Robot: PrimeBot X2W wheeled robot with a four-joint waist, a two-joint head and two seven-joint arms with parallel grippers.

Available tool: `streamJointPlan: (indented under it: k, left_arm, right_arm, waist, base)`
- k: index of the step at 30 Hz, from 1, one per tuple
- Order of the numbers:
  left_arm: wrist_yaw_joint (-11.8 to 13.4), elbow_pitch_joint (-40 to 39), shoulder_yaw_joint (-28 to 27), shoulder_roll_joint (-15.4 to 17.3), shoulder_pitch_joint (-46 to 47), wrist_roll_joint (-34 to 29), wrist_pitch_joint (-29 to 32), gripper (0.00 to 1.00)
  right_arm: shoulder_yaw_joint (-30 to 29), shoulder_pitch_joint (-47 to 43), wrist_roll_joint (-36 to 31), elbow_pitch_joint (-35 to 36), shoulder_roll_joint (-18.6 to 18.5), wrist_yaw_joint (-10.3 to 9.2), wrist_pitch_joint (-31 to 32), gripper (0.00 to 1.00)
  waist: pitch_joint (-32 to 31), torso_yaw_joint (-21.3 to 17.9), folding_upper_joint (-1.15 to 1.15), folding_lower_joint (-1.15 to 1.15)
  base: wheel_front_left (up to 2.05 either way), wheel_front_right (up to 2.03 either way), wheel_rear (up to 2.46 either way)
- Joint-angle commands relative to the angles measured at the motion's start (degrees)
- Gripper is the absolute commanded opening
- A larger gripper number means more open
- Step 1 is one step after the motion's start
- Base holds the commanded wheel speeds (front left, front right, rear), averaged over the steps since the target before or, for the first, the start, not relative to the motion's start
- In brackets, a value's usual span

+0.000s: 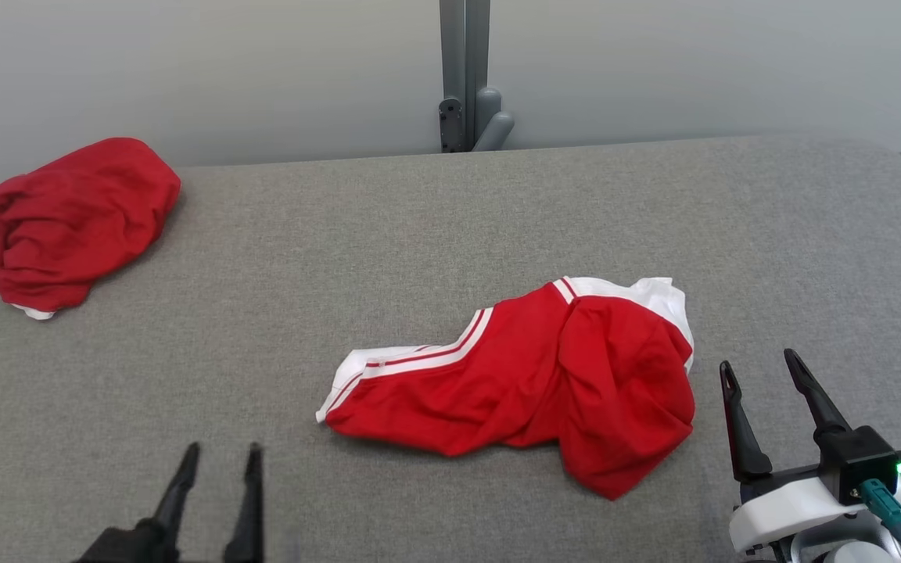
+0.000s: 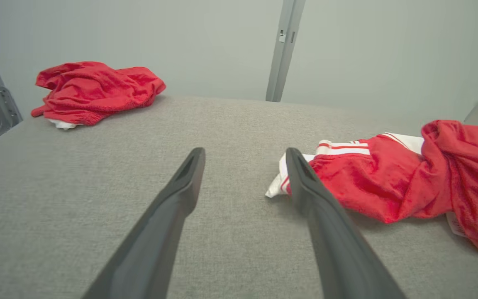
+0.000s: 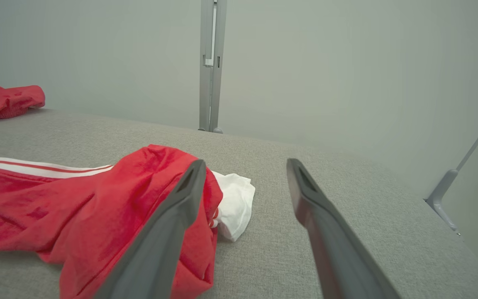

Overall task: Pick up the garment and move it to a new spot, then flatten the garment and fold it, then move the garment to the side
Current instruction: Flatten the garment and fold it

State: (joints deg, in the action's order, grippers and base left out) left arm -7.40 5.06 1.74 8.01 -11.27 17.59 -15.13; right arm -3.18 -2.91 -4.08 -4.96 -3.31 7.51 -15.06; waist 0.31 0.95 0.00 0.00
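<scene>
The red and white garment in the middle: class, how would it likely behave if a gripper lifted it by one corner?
The red and white garment lies crumpled in soft folds, so it would probably droop and hang limp. Its thin-looking fabric suggests it is light. Pushed across the grey cloth surface, it would likely bunch up rather than slide whole.

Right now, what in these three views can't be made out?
Head view: the striped garment is bunched; its own folds hide its shape and underside.
Right wrist view: the crumpled red garment is cut off by the left edge.
Head view: the left end effector is cut off below its fingers by the bottom edge.
Left wrist view: the white tag is too small to read.
</scene>
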Motion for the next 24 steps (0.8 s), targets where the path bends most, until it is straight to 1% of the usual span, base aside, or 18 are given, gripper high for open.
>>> streamJointPlan:
  k: [1,4,6,10,15,20,21,22,23,24]
  left_arm:
    - [-0.14,0.29,3.96,1.41,2.73,1.19,-0.02,1.00]
    - [-0.07,2.07,12.18,4.70,7.48,4.56,-0.02,1.00]
    - [-0.07,5.65,17.51,6.93,12.61,7.52,-0.02,1.00]
    - [-0.08,12.99,22.12,8.29,17.82,10.44,0.65,1.00]
    - [-0.07,19.54,29.00,10.40,23.77,14.77,2.21,1.00]
    - [-0.07,25.22,33.15,12.38,27.62,19.40,2.71,1.00]
    - [-0.07,25.97,34.02,12.54,28.08,20.53,2.68,0.96]
    - [-0.07,26.37,34.97,12.88,28.60,21.11,2.55,0.70]
    - [-0.08,26.42,36.30,13.17,28.99,21.88,2.56,0.31]
    - [-0.08,25.96,37.82,13.27,29.08,23.43,3.02,0.00]
  right_arm:
    - [0.00,0.97,0.23,0.49,-0.19,-0.04,-0.18,1.00]
    - [0.79,1.77,0.03,0.52,-0.17,-0.04,-0.18,1.00]
    - [1.16,2.59,0.05,0.61,-0.15,-0.04,-0.18,1.00]
    - [1.23,3.24,0.22,0.72,0.02,-0.04,-0.18,1.00]
    - [1.22,3.76,0.32,0.80,0.17,-0.04,-0.18,1.00]
    - [1.18,4.24,0.34,0.90,0.32,-0.04,-0.18,1.00]
    - [1.21,4.31,0.39,0.88,0.35,-0.04,-0.18,1.00]
    - [1.17,4.35,0.44,0.85,0.35,-0.04,-0.18,1.00]
    - [1.09,4.35,0.48,0.83,0.37,-0.04,-0.18,1.00]
    - [0.90,4.31,0.46,0.77,0.37,-0.04,-0.18,1.00]
  waist:
    - [1.04,-0.37,0.00,0.00]
    - [2.37,-1.12,0.00,0.00]
    - [3.32,-2.32,0.00,0.00]
    - [4.44,-4.25,0.00,0.00]
    - [6.25,-6.29,0.00,0.00]
    - [7.27,-8.09,0.00,0.00]
    - [7.42,-8.40,0.00,0.00]
    - [7.54,-8.63,0.00,0.00]
    - [7.62,-8.79,0.00,0.00]
    - [7.62,-8.90,0.00,0.00]
  base:
    - [0.00,0.00,0.00]
    - [0.00,0.00,0.00]
    - [0.00,0.00,0.00]
    - [0.00,0.00,0.00]
    - [0.00,0.00,0.00]
    - [0.00,0.00,0.00]
    - [0.00,0.00,0.00]
    - [0.00,0.00,0.00]
    - [0.00,0.00,0.00]
    - [0.00,0.00,0.00]
